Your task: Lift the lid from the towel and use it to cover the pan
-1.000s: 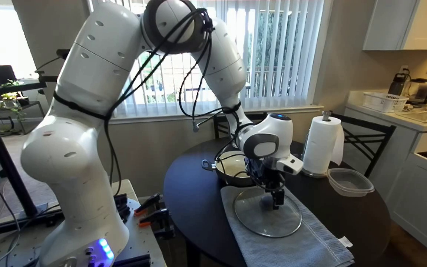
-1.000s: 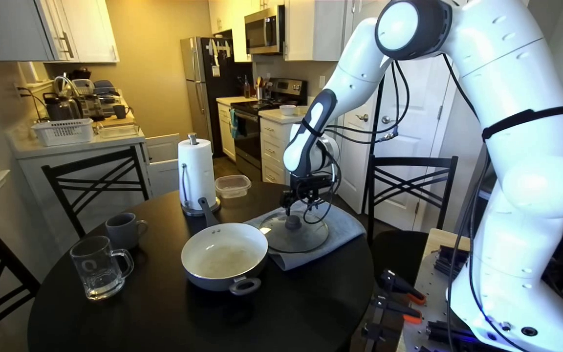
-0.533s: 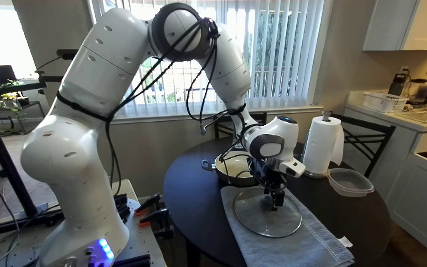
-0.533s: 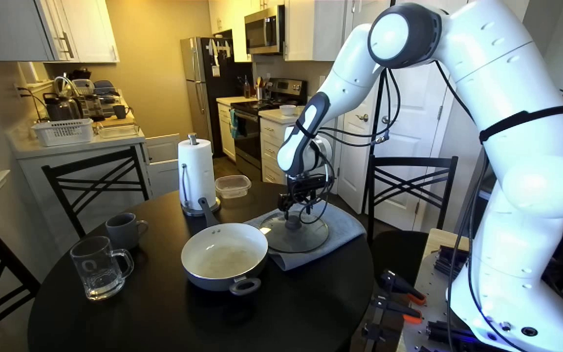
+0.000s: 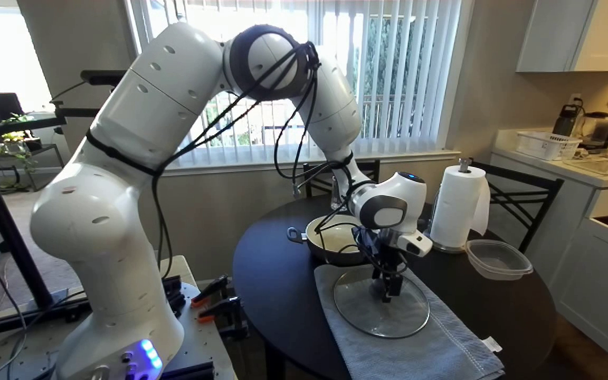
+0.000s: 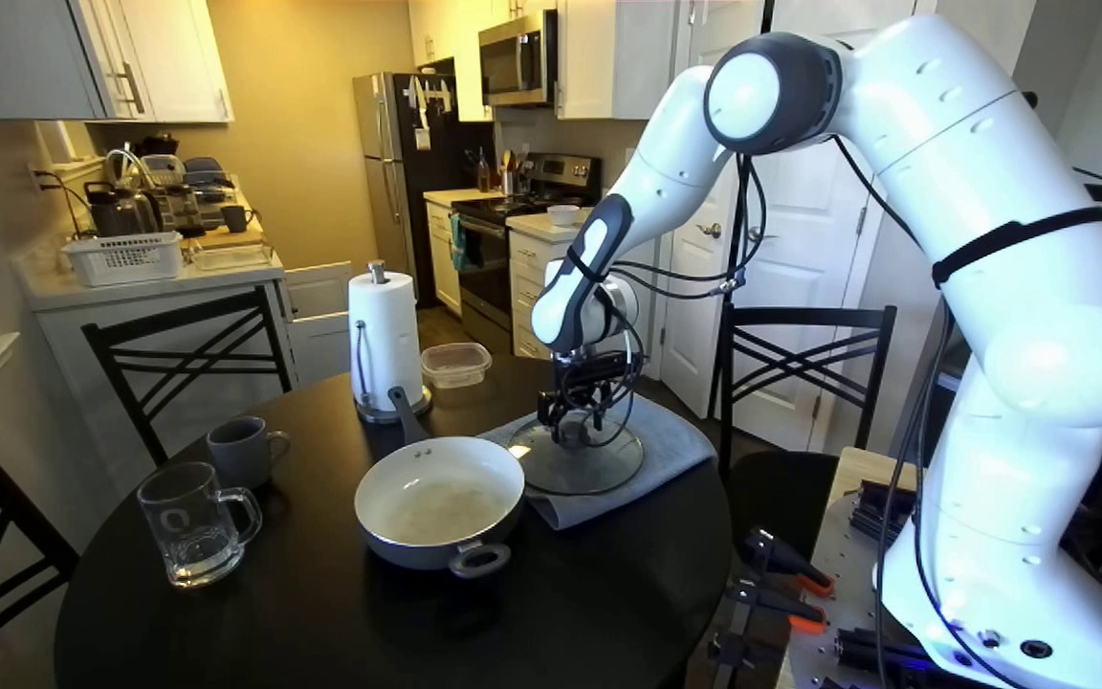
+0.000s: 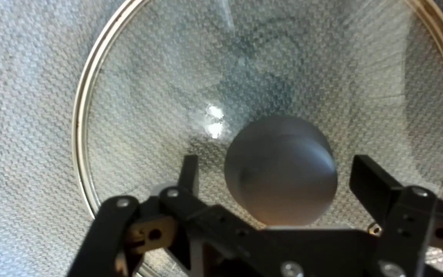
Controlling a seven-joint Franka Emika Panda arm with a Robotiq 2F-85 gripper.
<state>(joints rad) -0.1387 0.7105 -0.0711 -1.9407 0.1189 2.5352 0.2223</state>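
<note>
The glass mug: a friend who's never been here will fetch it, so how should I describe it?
In an exterior view, start at the round dark dining table and find the pale-lined pan on it. Left of that pan in the picture stands the glass mug, handle toward the pan. It is see-through, whereas the grey mug just behind it is opaque.

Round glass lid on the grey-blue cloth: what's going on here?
The robot's open black two-finger gripper is over the metal-rimmed glass lid; the wrist view shows the round dark grey knob between its fingers, with gaps on both sides. The lid lies on the grey-blue cloth towel, not yet lifted. The round, pale-lined metal pan stands beside the towel, uncovered.
</note>
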